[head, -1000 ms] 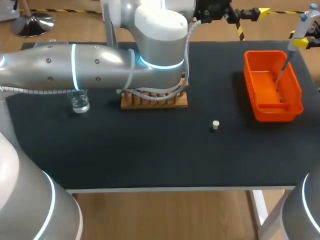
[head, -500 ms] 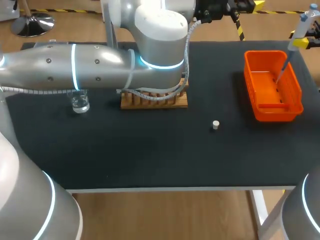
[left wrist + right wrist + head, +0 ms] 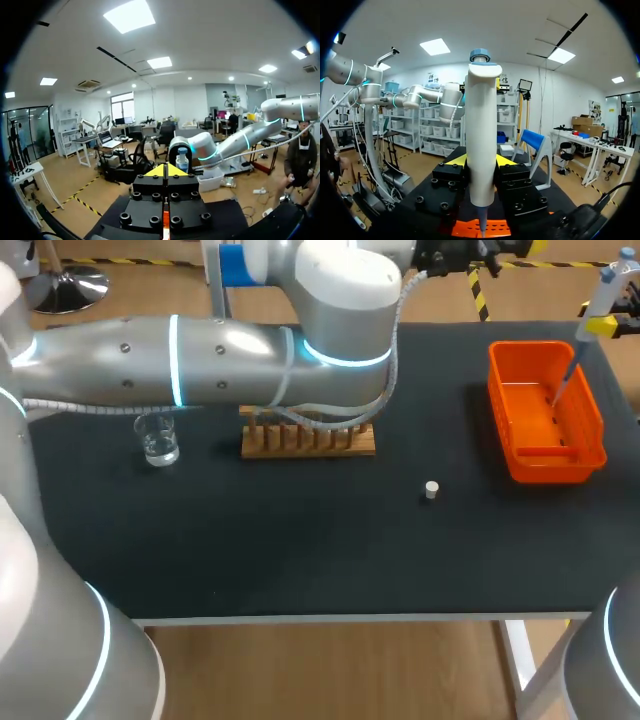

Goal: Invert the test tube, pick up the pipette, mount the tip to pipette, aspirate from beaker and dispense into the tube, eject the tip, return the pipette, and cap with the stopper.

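Observation:
My right gripper (image 3: 601,326) hangs over the far right end of the orange bin (image 3: 590,420), shut on a white pipette (image 3: 603,288). The pipette's thin tip (image 3: 562,380) points down into the bin. In the right wrist view the pipette (image 3: 481,135) stands upright between the yellow fingertips (image 3: 458,160) of that gripper (image 3: 481,162). My left arm crosses the table's back, with its gripper (image 3: 490,250) beyond the far edge. In the left wrist view that gripper (image 3: 167,170) is shut with nothing showing between its tips. A small white stopper (image 3: 431,489) lies mid-table. No test tube shows.
A wooden rack (image 3: 308,438) stands at the middle back, partly under my left arm. A glass beaker (image 3: 158,440) with clear liquid stands to its left. The black mat's front half (image 3: 300,550) is bare apart from the stopper.
My left gripper has shut. The left arm has moved back and shifted right, uncovering the beaker and more of the rack. The right arm and pipette have stayed still.

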Tool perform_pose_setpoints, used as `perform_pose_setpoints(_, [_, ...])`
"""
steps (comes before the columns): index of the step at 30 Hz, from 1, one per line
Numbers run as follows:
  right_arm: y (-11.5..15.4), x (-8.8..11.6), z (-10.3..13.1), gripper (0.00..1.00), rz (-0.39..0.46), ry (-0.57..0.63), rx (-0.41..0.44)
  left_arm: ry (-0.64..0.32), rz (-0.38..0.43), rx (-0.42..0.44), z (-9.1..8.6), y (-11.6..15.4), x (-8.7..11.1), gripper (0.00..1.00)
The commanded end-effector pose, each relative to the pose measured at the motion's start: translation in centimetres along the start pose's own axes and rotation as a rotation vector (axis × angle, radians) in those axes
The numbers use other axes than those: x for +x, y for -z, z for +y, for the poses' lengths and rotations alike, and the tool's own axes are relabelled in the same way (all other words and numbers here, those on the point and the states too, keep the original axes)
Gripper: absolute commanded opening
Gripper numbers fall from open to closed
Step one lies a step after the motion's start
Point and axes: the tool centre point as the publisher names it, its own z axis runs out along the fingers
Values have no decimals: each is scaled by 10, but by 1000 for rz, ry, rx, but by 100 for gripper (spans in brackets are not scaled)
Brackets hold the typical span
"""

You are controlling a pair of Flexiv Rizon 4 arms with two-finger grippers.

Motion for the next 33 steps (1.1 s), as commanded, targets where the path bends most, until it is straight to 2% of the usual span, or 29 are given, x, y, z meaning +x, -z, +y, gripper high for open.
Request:
perform_pose_setpoints(1, [0,1,0,0,0,1,2,-5,1,20,-2,-26,0,0])
perform_pose_setpoints(13, [0,1,0,0,0,1,2,0,27,29,0,-43,19,0])
perform_pose_setpoints(33, [0,1,0,0,0,1,2,12,74,72,16,-67,33,0])
